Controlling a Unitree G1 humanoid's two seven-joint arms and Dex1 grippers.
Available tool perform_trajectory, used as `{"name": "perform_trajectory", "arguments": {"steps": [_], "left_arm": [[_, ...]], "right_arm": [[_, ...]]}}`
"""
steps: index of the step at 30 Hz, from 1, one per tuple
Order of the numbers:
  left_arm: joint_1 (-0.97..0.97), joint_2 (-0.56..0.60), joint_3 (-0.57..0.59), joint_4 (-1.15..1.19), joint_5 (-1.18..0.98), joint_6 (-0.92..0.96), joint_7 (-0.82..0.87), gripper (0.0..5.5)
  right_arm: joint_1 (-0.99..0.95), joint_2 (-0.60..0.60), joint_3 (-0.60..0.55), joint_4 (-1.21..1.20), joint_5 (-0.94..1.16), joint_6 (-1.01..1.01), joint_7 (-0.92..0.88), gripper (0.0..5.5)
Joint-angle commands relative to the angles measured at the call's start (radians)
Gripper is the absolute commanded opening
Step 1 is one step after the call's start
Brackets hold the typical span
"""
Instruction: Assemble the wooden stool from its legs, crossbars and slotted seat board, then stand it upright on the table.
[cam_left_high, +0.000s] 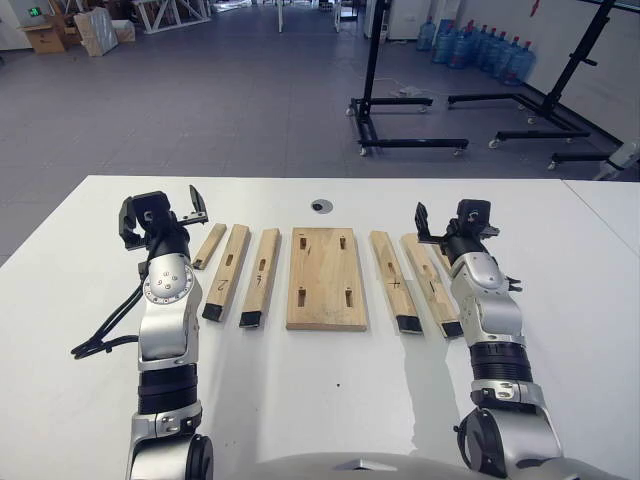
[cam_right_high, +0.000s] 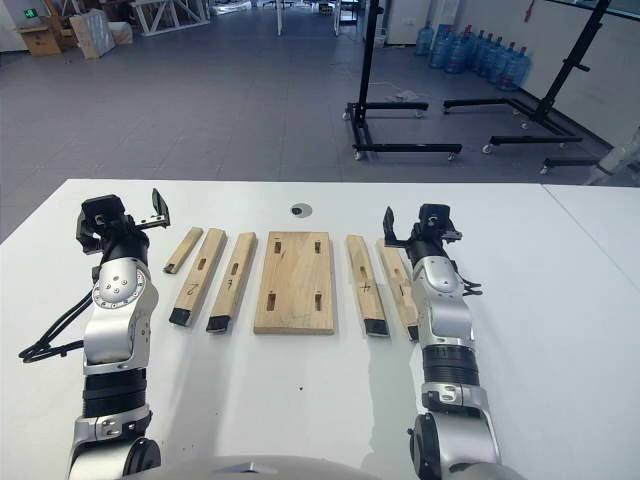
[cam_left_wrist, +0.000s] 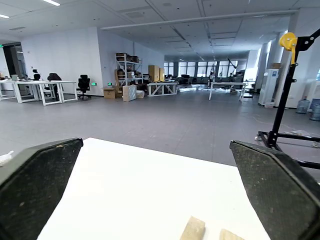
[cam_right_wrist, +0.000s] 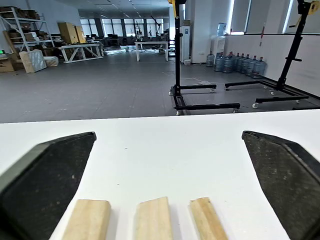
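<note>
The slotted seat board (cam_left_high: 326, 278) lies flat in the middle of the white table (cam_left_high: 330, 400). To its left lie two long legs (cam_left_high: 227, 271) (cam_left_high: 260, 277) and a short crossbar (cam_left_high: 209, 246). To its right lie two more legs (cam_left_high: 394, 281) (cam_left_high: 430, 283), the outer one partly under my right arm. My left gripper (cam_left_high: 162, 210) is open above the table, just left of the crossbar, holding nothing. My right gripper (cam_left_high: 455, 222) is open above the far ends of the right-hand pieces. In the right wrist view three wooden ends (cam_right_wrist: 152, 217) show between its pads (cam_right_wrist: 45, 185).
A round grommet hole (cam_left_high: 321, 205) sits in the table behind the board. A black cable (cam_left_high: 100, 340) hangs by my left arm. Black wheeled stands (cam_left_high: 410, 110) are on the floor beyond the table's far edge. Bare tabletop lies in front of the pieces.
</note>
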Motion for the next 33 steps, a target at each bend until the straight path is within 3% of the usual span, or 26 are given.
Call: {"name": "perform_trajectory", "arguments": {"steps": [1,7,14,24,33], "left_arm": [[0.022,0.004,-0.022,-0.037,0.005,0.023,-0.027,5.40],[0.026,0.008,-0.053,-0.059,0.005,0.021,-0.067,5.40],[0.061,0.025,-0.111,-0.108,0.001,0.026,-0.156,5.40],[0.119,0.057,-0.064,-0.106,-0.128,-0.072,-0.310,5.40],[0.117,0.071,-0.072,-0.087,-0.102,-0.081,-0.307,5.40]], "right_arm": [[0.005,0.000,-0.010,-0.016,0.002,0.003,-0.007,5.38],[-0.008,0.009,-0.006,-0.016,0.006,0.003,-0.011,5.38],[0.040,0.009,-0.007,-0.224,0.044,0.059,0.004,5.38],[0.065,0.023,-0.029,-0.254,0.073,0.052,0.004,5.38],[0.065,0.006,-0.037,-0.236,0.068,0.051,0.008,5.38]]}}
